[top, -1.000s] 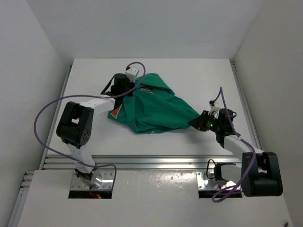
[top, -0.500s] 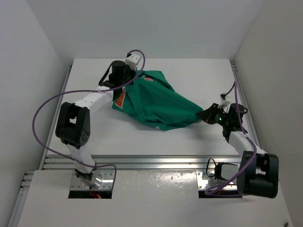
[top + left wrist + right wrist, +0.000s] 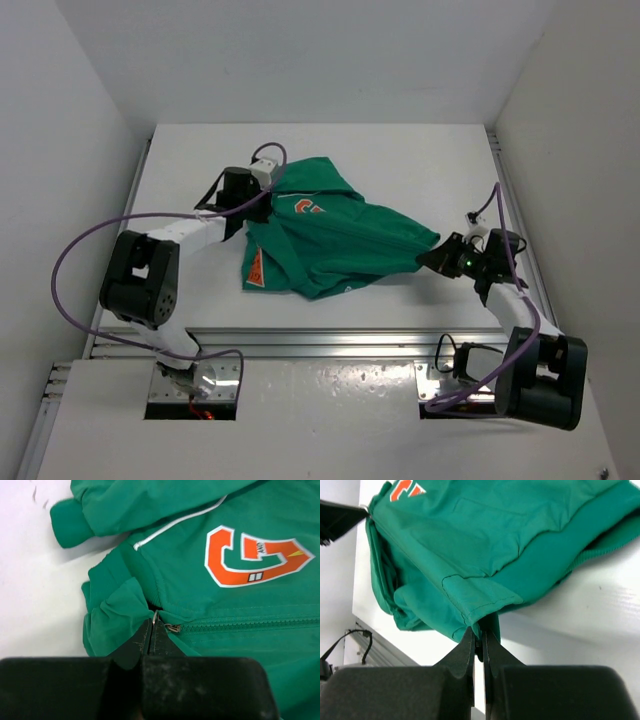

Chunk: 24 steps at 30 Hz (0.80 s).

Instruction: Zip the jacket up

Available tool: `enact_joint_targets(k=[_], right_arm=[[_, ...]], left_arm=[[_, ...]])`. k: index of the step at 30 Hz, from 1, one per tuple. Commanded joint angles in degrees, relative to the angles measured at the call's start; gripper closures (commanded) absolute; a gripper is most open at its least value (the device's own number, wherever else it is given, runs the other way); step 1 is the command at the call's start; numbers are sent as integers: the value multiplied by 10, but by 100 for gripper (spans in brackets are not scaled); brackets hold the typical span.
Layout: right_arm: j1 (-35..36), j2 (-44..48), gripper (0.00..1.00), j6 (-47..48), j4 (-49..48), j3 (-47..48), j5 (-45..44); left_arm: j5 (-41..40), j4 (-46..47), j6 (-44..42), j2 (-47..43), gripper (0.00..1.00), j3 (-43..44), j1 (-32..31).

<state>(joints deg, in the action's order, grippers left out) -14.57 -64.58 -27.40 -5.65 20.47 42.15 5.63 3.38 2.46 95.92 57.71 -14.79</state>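
The green jacket (image 3: 335, 240) lies stretched across the table, its orange-and-white logo (image 3: 252, 555) up and an orange patch (image 3: 256, 270) at the lower left. My left gripper (image 3: 152, 622) is shut on the metal zipper pull (image 3: 155, 617) at the collar end; the zipper (image 3: 250, 625) runs closed to the right of the slider (image 3: 173, 628). In the top view the left gripper (image 3: 258, 203) sits at the jacket's left end. My right gripper (image 3: 480, 636) is shut on the jacket's bottom hem corner (image 3: 485, 605), at the right end in the top view (image 3: 432, 258).
The white table (image 3: 400, 160) is walled at the back and both sides. A metal rail (image 3: 330, 340) runs along the near edge. Purple cables (image 3: 95, 235) loop off both arms. A sleeve cuff (image 3: 70, 522) lies beside the collar.
My left gripper has come back toward the near-left with the collar end. The jacket has turned, so the logo and orange patch now show further down. The right gripper barely moved.
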Motion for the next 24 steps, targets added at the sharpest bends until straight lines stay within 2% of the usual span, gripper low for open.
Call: enact_joint_targets(k=[1, 3, 4, 5, 7, 8, 10, 14, 21, 24], right_arm=[[-49, 16, 100, 41, 18, 3, -82], [-41, 13, 100, 35, 15, 4, -82], [-39, 11, 100, 36, 13, 4, -69], [-40, 7, 100, 37, 19, 5, -71], [-40, 10, 100, 38, 28, 4, -85], [-45, 19, 100, 38, 35, 3, -93], [-54, 27, 100, 49, 45, 1, -99], [-77, 43, 100, 59, 70, -6, -98], [-91, 35, 100, 60, 71, -10, -98], [-100, 25, 100, 60, 63, -9, -101]], left_arm=[[-160, 71, -47, -51, 100, 34, 101], [-115, 142, -65, -92, 100, 35, 101], [-66, 157, -75, -105, 100, 29, 101], [-65, 169, -85, -114, 100, 29, 88], [-125, 131, -108, -107, 100, 57, 69], [-143, 92, -100, -101, 100, 63, 69], [-185, 75, -92, -96, 100, 63, 86], [-226, 59, -92, -91, 100, 15, 116], [-220, 84, -98, -54, 100, -1, 145], [-214, 95, -109, -36, 100, 39, 145]])
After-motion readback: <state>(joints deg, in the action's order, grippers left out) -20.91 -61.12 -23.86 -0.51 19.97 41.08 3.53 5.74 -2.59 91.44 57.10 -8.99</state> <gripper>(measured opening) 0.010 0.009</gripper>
